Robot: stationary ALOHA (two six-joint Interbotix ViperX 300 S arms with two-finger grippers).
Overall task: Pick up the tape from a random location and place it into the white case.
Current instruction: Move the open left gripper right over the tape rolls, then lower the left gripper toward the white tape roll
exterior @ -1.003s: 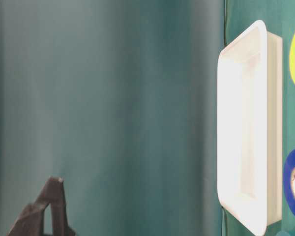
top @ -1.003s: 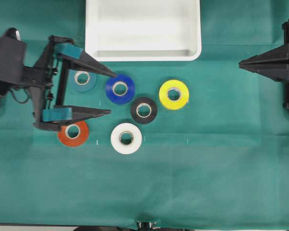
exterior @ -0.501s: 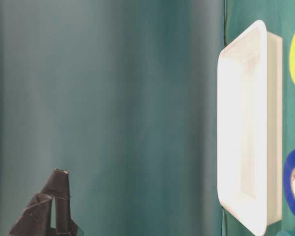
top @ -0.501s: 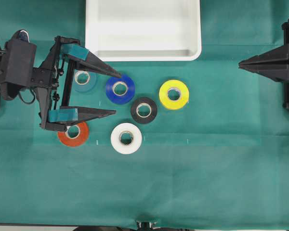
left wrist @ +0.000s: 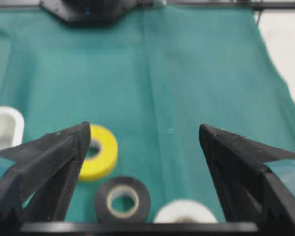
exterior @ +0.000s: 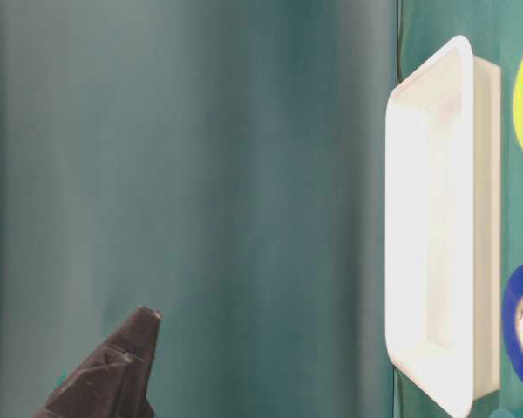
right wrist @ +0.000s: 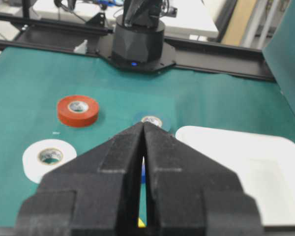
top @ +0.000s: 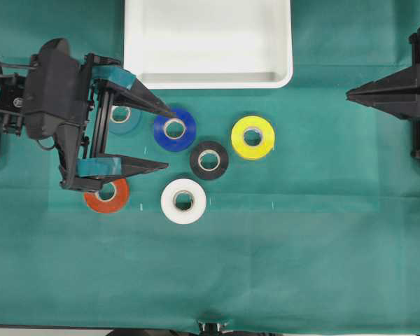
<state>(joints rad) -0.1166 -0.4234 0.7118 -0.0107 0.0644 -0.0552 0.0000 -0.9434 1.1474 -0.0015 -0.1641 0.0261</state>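
Tape (top: 183, 201): flat white ring, greyish core

white tape (top: 183, 201), white case (top: 208, 78), green cloth (top: 301, 245), yellow roll (top: 253, 137).

Green-clothed table (top: 301, 266): white case (top: 208, 78), tape (top: 183, 201), five coloured rolls

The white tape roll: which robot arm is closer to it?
Left. The left gripper hovers just up-left of the white tape roll; the right gripper sits far off at the right edge.
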